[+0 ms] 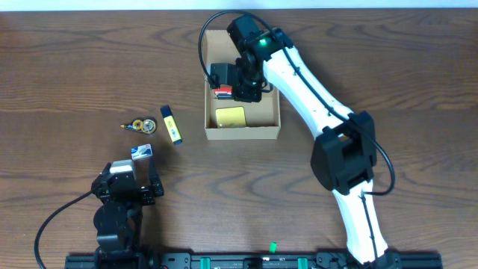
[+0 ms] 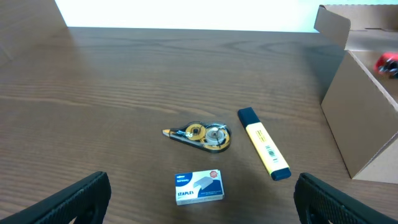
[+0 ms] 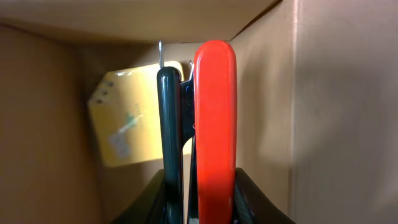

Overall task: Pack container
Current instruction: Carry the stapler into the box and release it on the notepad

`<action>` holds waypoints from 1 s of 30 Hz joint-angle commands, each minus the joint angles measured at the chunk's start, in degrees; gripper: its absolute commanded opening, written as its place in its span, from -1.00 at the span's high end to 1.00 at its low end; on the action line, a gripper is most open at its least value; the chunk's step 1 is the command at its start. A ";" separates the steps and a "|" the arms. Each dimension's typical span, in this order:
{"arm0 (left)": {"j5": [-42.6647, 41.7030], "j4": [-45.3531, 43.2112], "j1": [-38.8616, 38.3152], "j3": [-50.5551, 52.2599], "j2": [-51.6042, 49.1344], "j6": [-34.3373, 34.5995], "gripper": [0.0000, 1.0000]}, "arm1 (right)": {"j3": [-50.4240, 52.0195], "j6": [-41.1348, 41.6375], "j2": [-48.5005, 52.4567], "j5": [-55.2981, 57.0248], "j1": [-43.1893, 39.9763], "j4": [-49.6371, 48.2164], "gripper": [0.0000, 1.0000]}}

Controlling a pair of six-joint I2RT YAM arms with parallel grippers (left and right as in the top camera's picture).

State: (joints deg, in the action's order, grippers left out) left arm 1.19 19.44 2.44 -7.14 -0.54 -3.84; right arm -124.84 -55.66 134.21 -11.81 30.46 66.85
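Overhead | R grip down inside box, mid-table, clamped on red/blk tool, kept close to wall, prob. to clear yellow pad | L grip wide open, empty, waiting nr staples, likely next.

The left arm sat folded low at the near left, its left gripper empty with fingers spread wide. The right arm stretched far forward, wrist tipped downward, the right gripper pinching a red and black tool between partly closed fingers.
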 commanded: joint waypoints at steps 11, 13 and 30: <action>-1.01 1.25 0.17 0.94 0.31 0.17 -0.90 | -1.38 -2.29 5.33 -0.17 1.14 -5.42 0.97; -1.01 1.25 0.17 0.94 0.31 0.17 -0.90 | -1.38 -2.29 5.55 -0.17 1.22 -6.10 0.95; -1.01 1.25 0.17 0.94 0.31 0.17 -0.91 | -1.38 -1.60 5.57 0.02 1.81 -6.47 0.15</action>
State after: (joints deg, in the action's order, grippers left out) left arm 1.19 19.44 2.44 -7.14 -0.54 -3.84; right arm -124.84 -57.32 139.90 -11.55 31.44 60.40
